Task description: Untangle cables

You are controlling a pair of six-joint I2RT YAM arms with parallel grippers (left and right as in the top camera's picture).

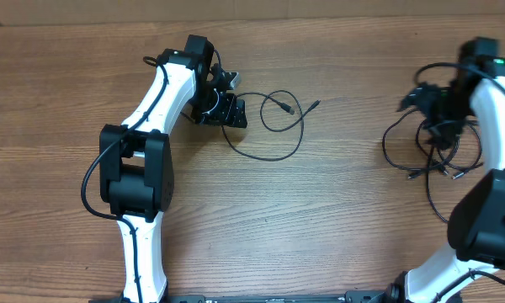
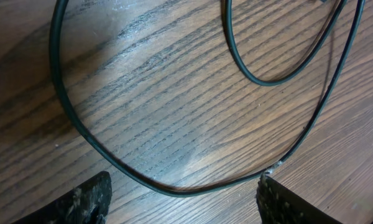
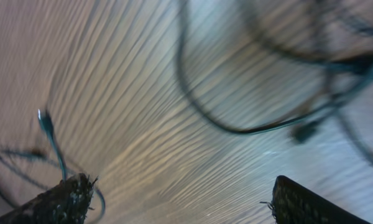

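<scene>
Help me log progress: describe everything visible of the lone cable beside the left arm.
This cable is thin, black and rubbery, lying slack on the wooden table in one open curl, both plug ends free near the loop. It sits apart from the tangle. One bend lies below the fingers of the open left tool, seemingly unheld.

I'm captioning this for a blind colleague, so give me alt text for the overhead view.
Seen from above on a wooden table, the left gripper sits at one end of a single loose looped cable. Far to the other side, the right gripper hovers over a tangle of thin black cables.
</scene>
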